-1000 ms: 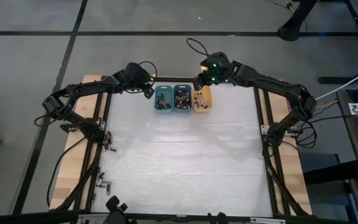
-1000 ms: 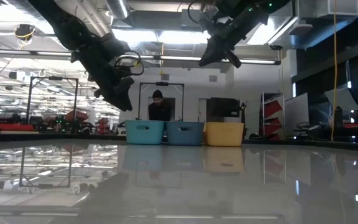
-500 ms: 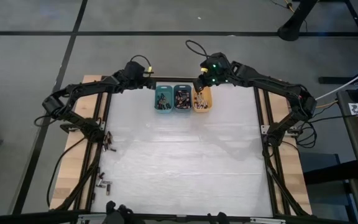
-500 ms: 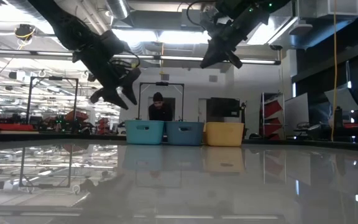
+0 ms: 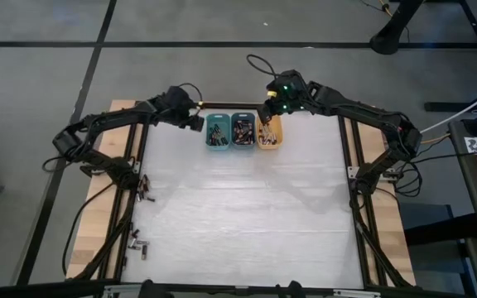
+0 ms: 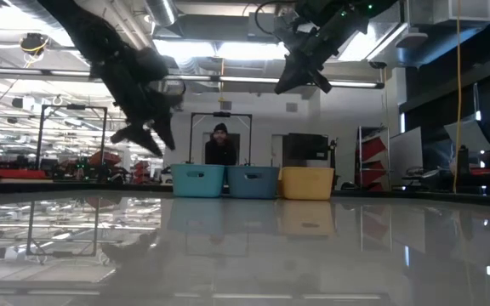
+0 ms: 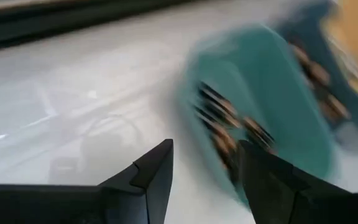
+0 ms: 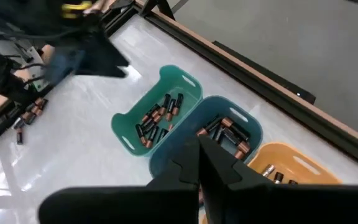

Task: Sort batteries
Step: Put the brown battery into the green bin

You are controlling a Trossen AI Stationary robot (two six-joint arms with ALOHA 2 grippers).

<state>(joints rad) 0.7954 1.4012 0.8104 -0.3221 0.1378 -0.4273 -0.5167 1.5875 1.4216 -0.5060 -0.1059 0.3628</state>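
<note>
Three small bins stand in a row at the table's far edge: teal (image 5: 218, 131), blue (image 5: 243, 129), orange (image 5: 269, 132). Batteries (image 8: 157, 118) lie in the teal bin, more batteries (image 8: 226, 133) in the blue one, and a few (image 8: 273, 173) in the orange one. My left gripper (image 5: 197, 121) hangs just left of the teal bin (image 7: 272, 106), above the table, fingers apart with nothing between them (image 7: 207, 168). My right gripper (image 5: 265, 116) is shut and hovers high over the blue and orange bins (image 8: 199, 152), with nothing seen in it.
Loose batteries (image 5: 145, 190) lie along the table's left frame, with more (image 5: 137, 242) nearer the front. The wide white table surface (image 5: 247, 215) lies in front of the bins. A person (image 6: 220, 144) stands in the room behind the bins.
My left gripper has rolled about its own axis and tipped beside the teal bin, so its two fingers now show spread apart in the low view. My right gripper has kept still above the bins.
</note>
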